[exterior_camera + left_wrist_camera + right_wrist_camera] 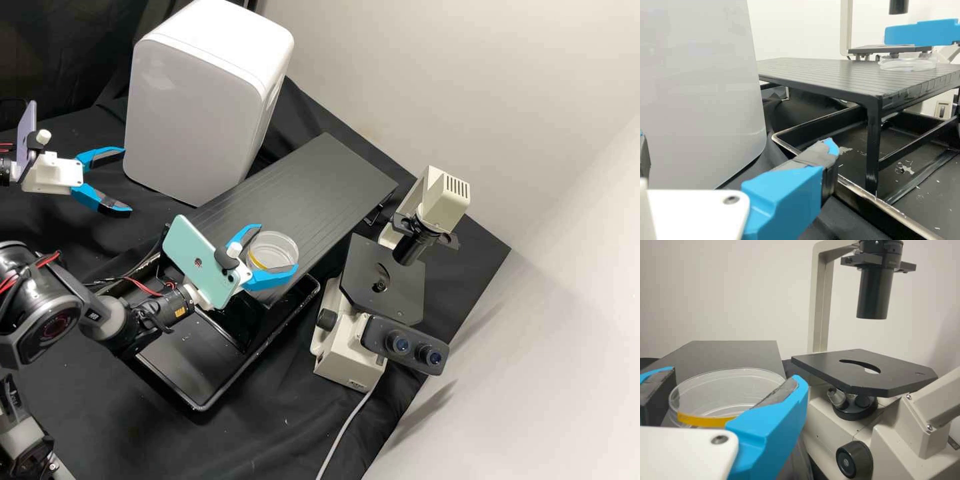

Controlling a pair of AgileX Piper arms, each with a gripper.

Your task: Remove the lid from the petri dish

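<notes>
On the black shelf's (320, 180) near corner sits the petri dish (275, 257), lid (725, 382) on. Looks like the right gripper (276, 249) is clamped across its rim, guessing to pull that lid. Over left of the shelf the left gripper (115, 179) hangs wide open, out of the way.

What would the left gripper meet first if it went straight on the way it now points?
Most likely the white box, standing close before the left gripper; if it slips past, the black tray's rim.
</notes>
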